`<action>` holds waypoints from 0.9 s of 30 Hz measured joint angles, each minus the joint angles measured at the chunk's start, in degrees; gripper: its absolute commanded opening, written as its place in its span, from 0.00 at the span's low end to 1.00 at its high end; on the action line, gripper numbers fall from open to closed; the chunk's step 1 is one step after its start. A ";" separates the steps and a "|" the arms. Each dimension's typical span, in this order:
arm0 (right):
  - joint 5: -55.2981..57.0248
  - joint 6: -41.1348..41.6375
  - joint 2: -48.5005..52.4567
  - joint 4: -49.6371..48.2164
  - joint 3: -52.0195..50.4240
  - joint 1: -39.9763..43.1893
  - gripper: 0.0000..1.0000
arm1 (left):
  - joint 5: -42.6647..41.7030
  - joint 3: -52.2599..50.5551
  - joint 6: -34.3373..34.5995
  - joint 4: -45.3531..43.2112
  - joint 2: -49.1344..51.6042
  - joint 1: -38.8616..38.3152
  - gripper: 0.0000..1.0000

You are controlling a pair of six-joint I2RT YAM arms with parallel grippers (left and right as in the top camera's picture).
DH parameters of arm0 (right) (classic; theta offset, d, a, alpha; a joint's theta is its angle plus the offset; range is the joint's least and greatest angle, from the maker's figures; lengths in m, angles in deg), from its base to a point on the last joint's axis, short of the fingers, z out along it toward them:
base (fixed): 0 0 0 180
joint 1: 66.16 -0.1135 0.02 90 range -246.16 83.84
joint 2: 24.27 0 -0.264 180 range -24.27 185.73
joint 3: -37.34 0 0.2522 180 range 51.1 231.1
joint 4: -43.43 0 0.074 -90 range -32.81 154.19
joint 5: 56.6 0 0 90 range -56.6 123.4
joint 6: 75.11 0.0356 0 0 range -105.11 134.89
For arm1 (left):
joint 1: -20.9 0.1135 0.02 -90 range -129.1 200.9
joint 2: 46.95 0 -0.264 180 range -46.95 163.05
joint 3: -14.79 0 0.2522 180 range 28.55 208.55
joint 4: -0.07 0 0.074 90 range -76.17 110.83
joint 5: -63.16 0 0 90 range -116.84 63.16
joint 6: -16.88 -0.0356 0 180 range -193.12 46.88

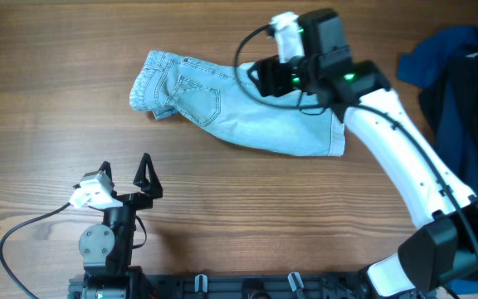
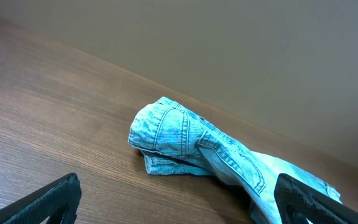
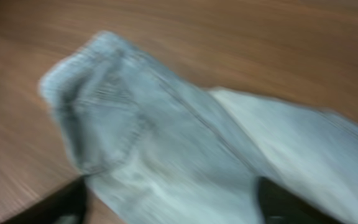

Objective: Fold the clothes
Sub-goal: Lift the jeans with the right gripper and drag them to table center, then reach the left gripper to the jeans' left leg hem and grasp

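Note:
The light blue jeans [image 1: 239, 108] lie folded on the wooden table, waistband and stitched pocket at the left end, cuffs at the right. They also show in the left wrist view [image 2: 204, 146] and, blurred, in the right wrist view [image 3: 185, 149]. My right gripper [image 1: 260, 75] hovers over the jeans' far edge near the middle; its fingers [image 3: 173, 202] are spread wide above the denim with nothing between them. My left gripper [image 1: 125, 173] is open and empty near the front left, well short of the jeans; its fingertips [image 2: 179, 199] frame the bottom of its view.
A dark blue garment [image 1: 442, 58] and a black garment [image 1: 471, 116] lie piled at the right edge of the table. The right arm's white link [image 1: 405, 158] stretches from the front right across to the jeans.

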State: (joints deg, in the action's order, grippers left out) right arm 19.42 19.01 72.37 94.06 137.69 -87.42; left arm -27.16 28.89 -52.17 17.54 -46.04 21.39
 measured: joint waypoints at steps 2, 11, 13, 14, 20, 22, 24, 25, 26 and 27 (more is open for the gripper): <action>0.07 0.35 0.00 2.36 0.02 2.60 1.00 | 0.00 0.00 0.00 0.00 0.00 0.00 1.00; 0.74 0.35 0.00 9.90 0.02 9.38 1.00 | 1.95 -0.02 0.00 -1.29 0.00 0.00 1.00; 0.87 0.33 0.00 11.58 0.02 11.06 1.00 | 0.92 -0.02 0.02 -5.64 0.04 0.00 1.00; 0.94 0.15 0.00 12.11 0.02 11.58 1.00 | 0.20 0.00 0.00 -7.45 0.04 0.00 1.00; 1.01 -2.45 0.00 14.62 0.02 14.60 1.00 | -4.39 4.13 -0.07 -1.81 0.92 0.00 1.00; 1.03 -3.08 0.00 14.60 0.02 15.15 1.00 | -5.16 9.44 -0.74 2.73 3.13 0.00 0.99; 1.14 -3.80 0.00 14.56 0.02 15.58 1.00 | -5.64 16.59 -2.08 6.38 6.75 0.00 0.99; 1.14 -4.04 0.00 14.62 0.02 15.76 1.00 | -5.66 19.63 -2.67 7.34 8.61 0.00 0.99; 1.16 -4.24 0.00 14.58 0.02 15.87 1.00 | -5.75 23.19 -3.21 8.85 10.95 0.00 0.99; 1.14 -4.35 0.00 14.69 0.02 16.06 1.00 | -5.81 27.54 -3.96 10.08 14.08 0.00 1.00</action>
State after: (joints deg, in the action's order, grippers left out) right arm 20.56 14.66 72.37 108.74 137.71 -71.35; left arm -32.97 56.43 -56.13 27.61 -31.97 21.39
